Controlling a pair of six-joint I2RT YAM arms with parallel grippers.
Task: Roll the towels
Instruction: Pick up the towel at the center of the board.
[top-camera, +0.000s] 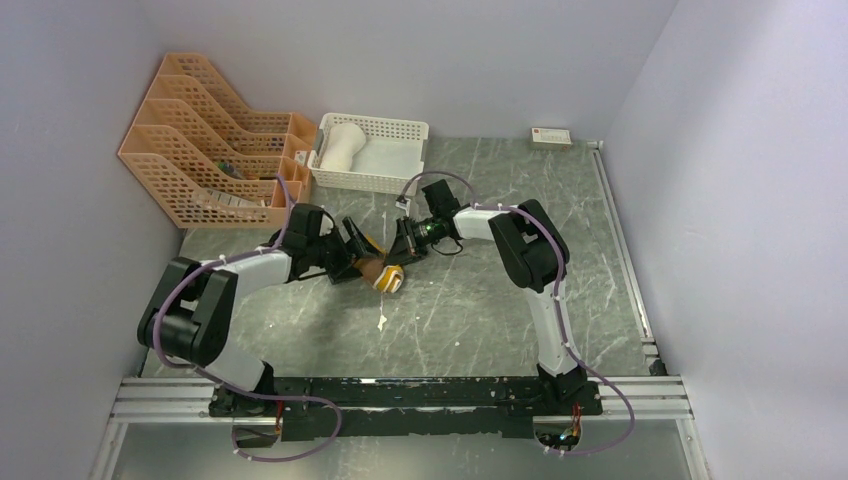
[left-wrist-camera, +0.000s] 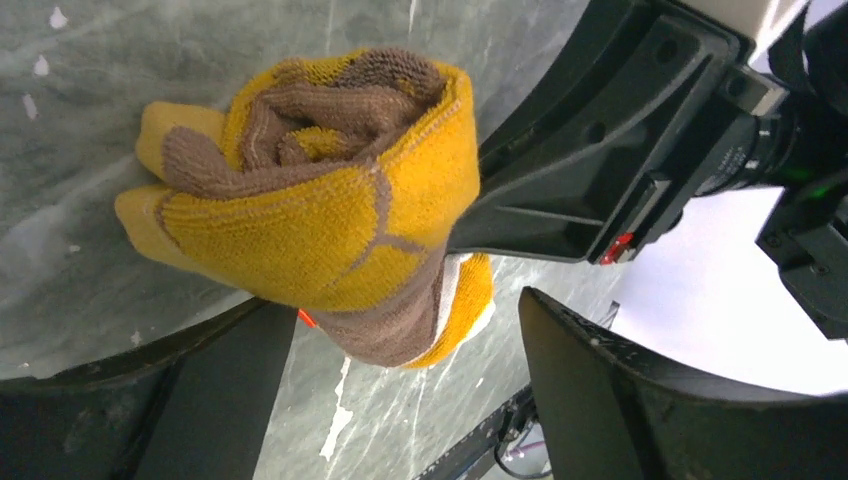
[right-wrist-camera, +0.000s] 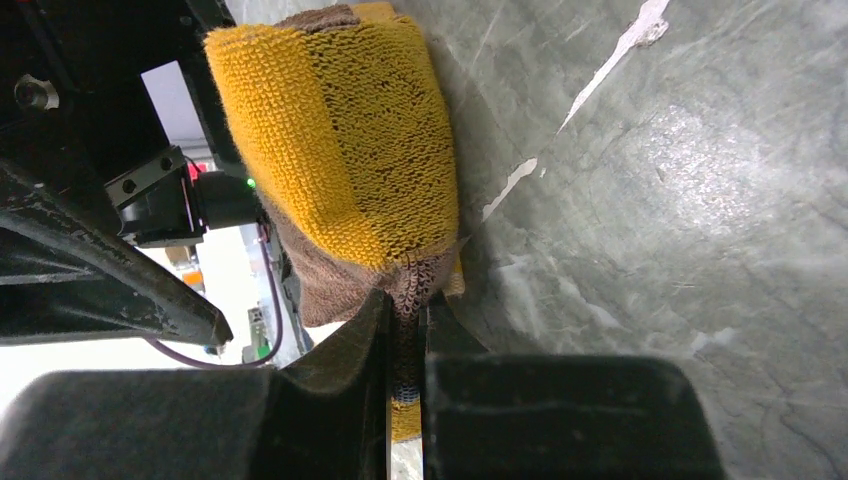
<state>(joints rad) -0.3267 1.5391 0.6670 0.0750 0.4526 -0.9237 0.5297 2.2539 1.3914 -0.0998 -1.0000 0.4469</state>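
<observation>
The brown and mustard-yellow towel (top-camera: 388, 277) lies rolled up on the grey table between the two grippers. In the left wrist view the roll (left-wrist-camera: 320, 200) sits just past my left gripper (left-wrist-camera: 400, 400), whose jaws stand wide open; the right finger (left-wrist-camera: 650, 400) is clear of the cloth. My right gripper (right-wrist-camera: 405, 330) is shut on a thin fold at the end of the towel (right-wrist-camera: 340, 150). From above, the left gripper (top-camera: 358, 258) and right gripper (top-camera: 400, 255) flank the roll. The cream-white towel (top-camera: 343, 147) lies rolled in the white basket.
The white lattice basket (top-camera: 385, 178) stands at the back centre, with orange file racks (top-camera: 200, 150) to its left. A small white box (top-camera: 551, 137) sits at the back right. Walls close in on both sides, and a metal rail (top-camera: 622, 250) runs along the right.
</observation>
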